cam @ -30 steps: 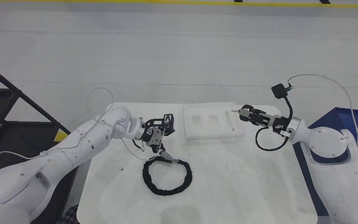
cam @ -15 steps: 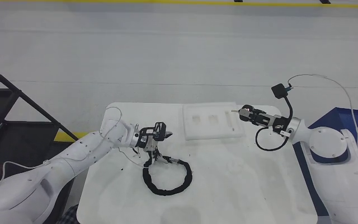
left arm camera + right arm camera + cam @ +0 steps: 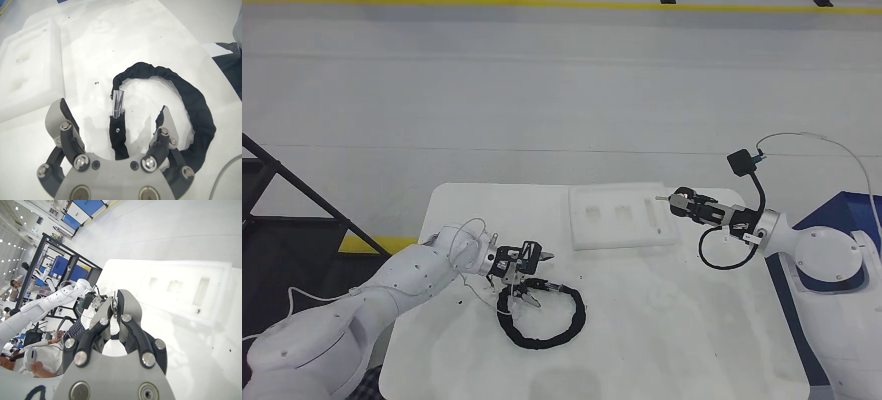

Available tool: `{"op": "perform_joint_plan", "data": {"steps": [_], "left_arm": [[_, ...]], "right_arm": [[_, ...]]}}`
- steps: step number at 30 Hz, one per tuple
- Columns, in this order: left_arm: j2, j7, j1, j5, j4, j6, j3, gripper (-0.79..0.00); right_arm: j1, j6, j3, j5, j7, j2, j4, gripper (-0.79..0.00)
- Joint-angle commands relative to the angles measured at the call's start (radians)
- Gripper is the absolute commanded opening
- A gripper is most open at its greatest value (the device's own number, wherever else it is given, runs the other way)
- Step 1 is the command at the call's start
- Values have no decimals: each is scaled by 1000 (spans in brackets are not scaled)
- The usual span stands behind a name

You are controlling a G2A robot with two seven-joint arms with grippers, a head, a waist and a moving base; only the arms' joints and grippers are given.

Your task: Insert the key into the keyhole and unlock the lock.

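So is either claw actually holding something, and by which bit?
The right gripper pinches the key by its round head, shaft poking out past the tips. The left gripper is open above the chain lock, holding nothing.

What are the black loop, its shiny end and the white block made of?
Black loop: looks like a wrinkled, matte fabric sleeve; what it covers is hidden. Shiny end: polished metal, judging by its mirror-like reflections. White block: seemingly foam, matte with soft-edged moulded pockets.
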Motion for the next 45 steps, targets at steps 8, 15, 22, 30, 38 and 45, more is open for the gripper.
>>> {"op": "perform_joint_plan", "data": {"steps": [8, 15, 22, 30, 38, 45], "left_arm": [[-61, 61, 15, 86, 94, 30, 0, 0], [-93, 110, 15, 141, 141, 39, 0, -262], [-122, 110, 14, 168, 193, 50, 0, -397], [-147, 112, 12, 173, 233, 57, 0, -785], [-154, 162, 5, 161, 237, 74, -5, -785], [-125, 183, -13, 93, 145, 96, 0, -785]], "right_arm": [[0, 0, 0, 0, 0, 0, 0, -785], [0, 0, 0, 0, 0, 0, 0, -785], [0, 0, 0, 0, 0, 0, 0, -785], [0, 0, 0, 0, 0, 0, 0, -785], [0, 0, 0, 0, 0, 0, 0, -785], [0, 0, 0, 0, 0, 0, 0, -785]]}}
